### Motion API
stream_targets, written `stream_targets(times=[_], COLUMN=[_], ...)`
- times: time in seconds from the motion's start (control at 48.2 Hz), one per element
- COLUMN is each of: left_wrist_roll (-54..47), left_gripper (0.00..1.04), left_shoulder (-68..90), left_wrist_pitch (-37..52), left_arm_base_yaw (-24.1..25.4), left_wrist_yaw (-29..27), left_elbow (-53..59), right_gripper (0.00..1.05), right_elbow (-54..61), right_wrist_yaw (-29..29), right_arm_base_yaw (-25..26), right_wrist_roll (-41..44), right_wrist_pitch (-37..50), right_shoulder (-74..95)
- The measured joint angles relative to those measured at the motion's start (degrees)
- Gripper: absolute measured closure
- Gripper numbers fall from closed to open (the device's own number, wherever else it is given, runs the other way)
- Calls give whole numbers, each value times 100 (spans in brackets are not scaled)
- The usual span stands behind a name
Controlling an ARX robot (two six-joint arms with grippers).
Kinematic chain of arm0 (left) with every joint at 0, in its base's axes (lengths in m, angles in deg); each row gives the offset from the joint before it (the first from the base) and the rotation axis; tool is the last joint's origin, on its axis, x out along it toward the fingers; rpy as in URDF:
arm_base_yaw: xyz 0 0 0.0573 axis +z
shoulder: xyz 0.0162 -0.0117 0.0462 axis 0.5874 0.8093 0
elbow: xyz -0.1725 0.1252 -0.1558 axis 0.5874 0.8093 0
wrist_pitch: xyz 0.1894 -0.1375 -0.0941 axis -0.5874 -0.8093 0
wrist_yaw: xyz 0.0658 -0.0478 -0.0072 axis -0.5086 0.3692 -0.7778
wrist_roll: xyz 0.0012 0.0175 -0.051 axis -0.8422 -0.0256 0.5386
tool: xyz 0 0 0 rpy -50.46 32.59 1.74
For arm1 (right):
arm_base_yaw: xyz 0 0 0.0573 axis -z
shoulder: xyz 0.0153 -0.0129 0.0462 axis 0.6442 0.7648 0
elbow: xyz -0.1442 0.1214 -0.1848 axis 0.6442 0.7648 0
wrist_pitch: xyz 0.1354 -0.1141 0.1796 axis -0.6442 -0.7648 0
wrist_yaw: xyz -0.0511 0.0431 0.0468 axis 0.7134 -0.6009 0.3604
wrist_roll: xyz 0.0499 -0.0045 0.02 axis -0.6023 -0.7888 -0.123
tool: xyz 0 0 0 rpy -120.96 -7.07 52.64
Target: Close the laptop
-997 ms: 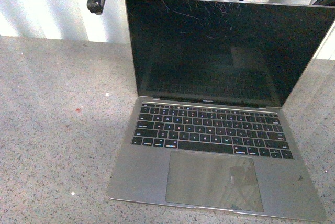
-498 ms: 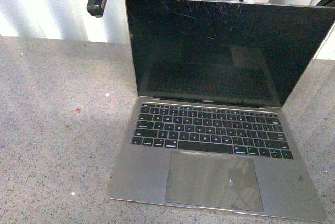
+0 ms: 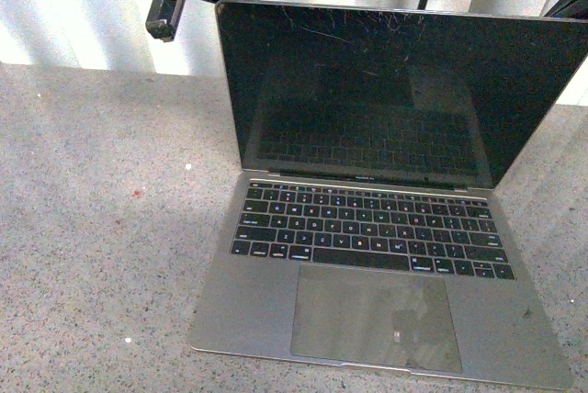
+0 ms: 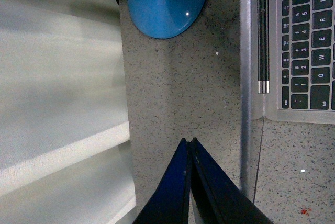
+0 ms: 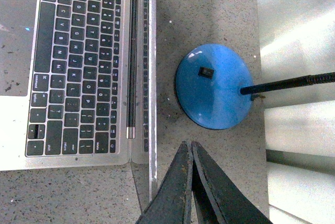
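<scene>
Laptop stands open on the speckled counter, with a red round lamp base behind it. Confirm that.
Wrong in one respect: the round lamp base behind the laptop is blue, not red, as the right wrist view shows. The laptop does stand open on the speckled counter.

A grey speckled table by a white wall.
The table (image 3: 92,228) is grey with lots of tiny dark and white dots, and it has one small red spot (image 3: 138,193). Behind it is a white wall (image 3: 73,7) with soft up-and-down stripes of light and shade. Pale light falls on the table's left part. A round blue lamp base (image 5: 214,87) sits on the table near the wall, with a little black switch (image 5: 208,71) and a thin black stem (image 5: 288,84).
</scene>
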Motion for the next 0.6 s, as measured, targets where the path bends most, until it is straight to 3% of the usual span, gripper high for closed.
stream_targets(times=[0.602], left_wrist_roll=[-249], left_gripper=[101], left_shoulder=[-710], left_wrist_pitch=[70], left_arm_base_yaw=[2], left_wrist_yaw=[-74], left_elbow=[1158], right_gripper=[102], right_elbow=[420], right_wrist_yaw=[470], right_arm_base_yaw=[-61], right_wrist_roll=[107], right_wrist_pitch=[-680], right_shoulder=[-264])
